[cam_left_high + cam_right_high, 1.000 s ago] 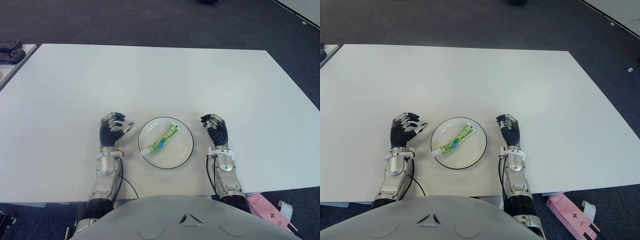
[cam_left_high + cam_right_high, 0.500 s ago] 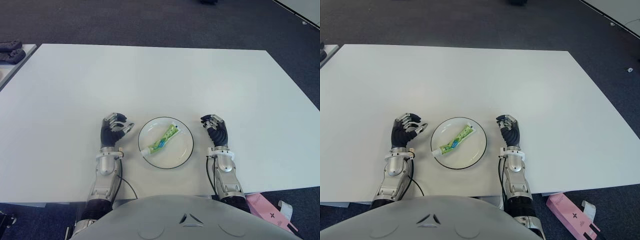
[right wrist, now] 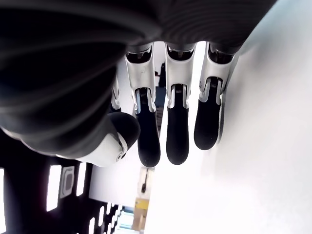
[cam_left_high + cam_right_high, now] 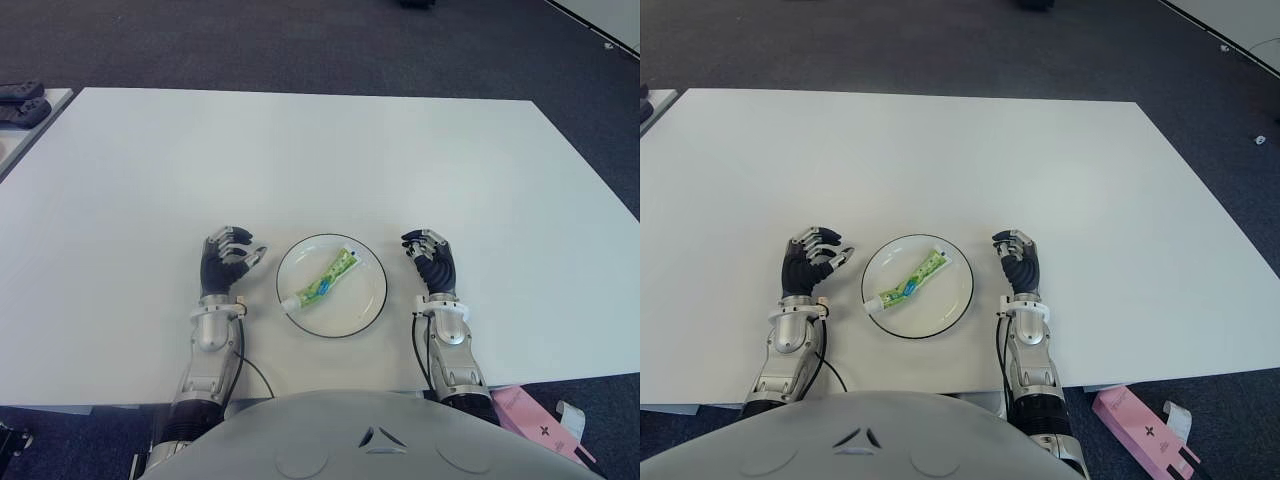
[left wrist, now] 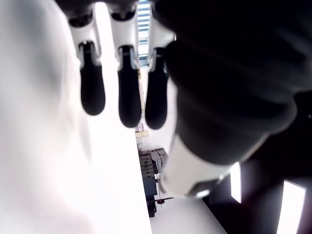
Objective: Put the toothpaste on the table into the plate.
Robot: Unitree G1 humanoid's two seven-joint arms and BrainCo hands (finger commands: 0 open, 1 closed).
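Observation:
A green and white toothpaste tube (image 4: 325, 281) lies diagonally inside the round white plate (image 4: 367, 302) near the table's front edge. To the left of the plate is my left hand (image 4: 226, 262), fingers loosely curled and holding nothing. On the plate's right side is my right hand (image 4: 431, 259), also curled with nothing in it. Both wrist views show only relaxed dark fingertips (image 5: 129, 102) over the white table (image 3: 263, 161).
The white table (image 4: 320, 160) stretches far ahead and to both sides. A pink box (image 4: 535, 418) lies on the floor past the front right edge. Dark controllers (image 4: 20, 100) sit on another table at the far left.
My left hand has barely moved. The right hand, plate and toothpaste have not moved.

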